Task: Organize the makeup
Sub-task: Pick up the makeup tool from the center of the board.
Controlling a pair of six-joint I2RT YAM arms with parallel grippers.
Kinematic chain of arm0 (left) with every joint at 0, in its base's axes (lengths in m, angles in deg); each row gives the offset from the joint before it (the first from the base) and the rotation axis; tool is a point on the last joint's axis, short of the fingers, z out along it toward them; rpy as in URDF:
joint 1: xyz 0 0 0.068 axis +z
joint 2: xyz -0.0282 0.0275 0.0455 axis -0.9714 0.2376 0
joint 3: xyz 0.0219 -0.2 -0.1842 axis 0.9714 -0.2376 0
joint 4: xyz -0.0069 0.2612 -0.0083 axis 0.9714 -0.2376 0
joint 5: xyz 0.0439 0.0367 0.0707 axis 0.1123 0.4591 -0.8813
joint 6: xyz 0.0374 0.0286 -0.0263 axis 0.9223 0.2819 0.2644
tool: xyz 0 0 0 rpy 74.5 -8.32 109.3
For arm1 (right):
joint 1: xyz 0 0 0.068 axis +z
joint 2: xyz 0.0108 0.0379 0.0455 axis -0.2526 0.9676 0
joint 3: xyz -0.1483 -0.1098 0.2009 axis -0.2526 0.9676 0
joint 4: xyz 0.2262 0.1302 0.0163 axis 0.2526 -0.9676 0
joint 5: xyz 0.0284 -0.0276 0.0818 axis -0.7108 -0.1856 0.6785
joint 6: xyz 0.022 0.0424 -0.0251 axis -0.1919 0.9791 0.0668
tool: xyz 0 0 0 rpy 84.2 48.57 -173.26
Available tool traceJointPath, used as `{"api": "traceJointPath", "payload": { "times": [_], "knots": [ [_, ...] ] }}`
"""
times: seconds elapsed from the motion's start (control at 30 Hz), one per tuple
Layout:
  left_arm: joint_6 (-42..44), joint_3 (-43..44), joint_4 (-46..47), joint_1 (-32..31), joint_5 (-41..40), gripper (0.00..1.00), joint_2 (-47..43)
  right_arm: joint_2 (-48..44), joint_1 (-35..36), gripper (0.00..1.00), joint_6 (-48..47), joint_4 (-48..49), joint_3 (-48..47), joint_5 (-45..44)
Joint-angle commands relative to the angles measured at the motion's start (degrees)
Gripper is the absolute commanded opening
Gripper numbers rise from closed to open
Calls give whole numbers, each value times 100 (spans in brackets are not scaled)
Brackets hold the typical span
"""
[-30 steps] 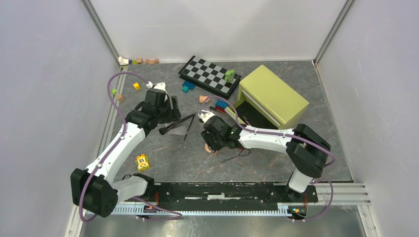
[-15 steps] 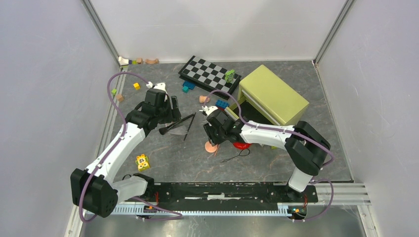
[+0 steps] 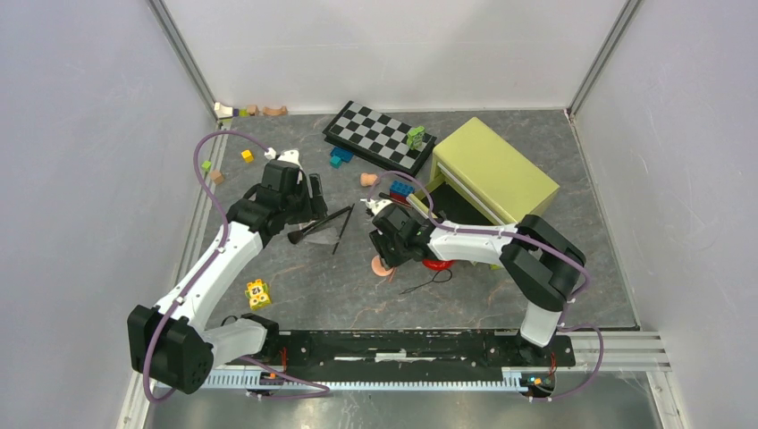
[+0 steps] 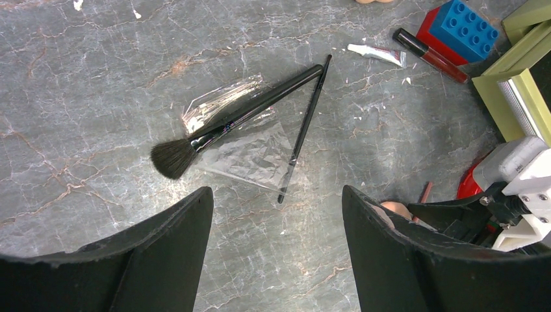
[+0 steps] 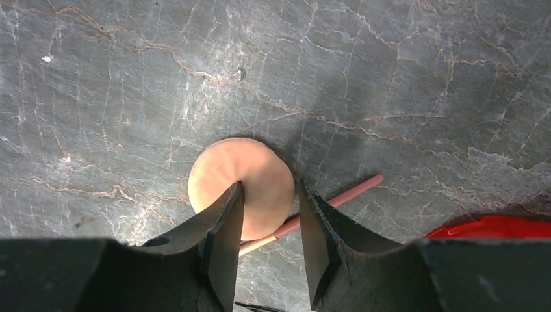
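The job looks like it has hardly begun. Almost all the makeup lies spread out on the grey stone-look desk, and nothing looks lined up or put away yet.

The left gripper is wide open and holds nothing. It hangs above a big black brush with a fluffy head and a thin black brush. The two brushes touch at their handle ends, and both lie partly on a crinkly clear plastic wrapper. Farther off are a small white tube and a dark red lip tube, next to a blue toy brick.

The right gripper is open just a little and grips nothing. It is low over the round peach puff, which lies flat on the desk. A thin pink pencil lies against the puff's edge, and a red curved piece is near.

The yellow-green box has a dark opening at its front. I think the makeup may go in there, but I cannot see inside. So the puff, the pencil, both brushes and both tubes are all left to tidy.
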Motion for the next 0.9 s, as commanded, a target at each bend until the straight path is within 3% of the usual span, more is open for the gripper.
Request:
{"api": "traceJointPath", "payload": {
  "times": [0.0, 0.27, 0.67, 0.87],
  "knots": [
    [213, -18, 155, 54, 76, 79, -119, 80, -12, 41, 79, 21, 222, -46],
    [205, -18, 157, 63, 87, 79, -119, -176, -4, 11, 44, 525, 404, 456],
    [215, -18, 156, 76, 66, 79, -124, -919, -27, 6, -418, -87, -348, 45],
    [209, -18, 156, 72, 92, 79, -126, -1377, -495, 5, -623, -617, -491, -374]
  ]
}}
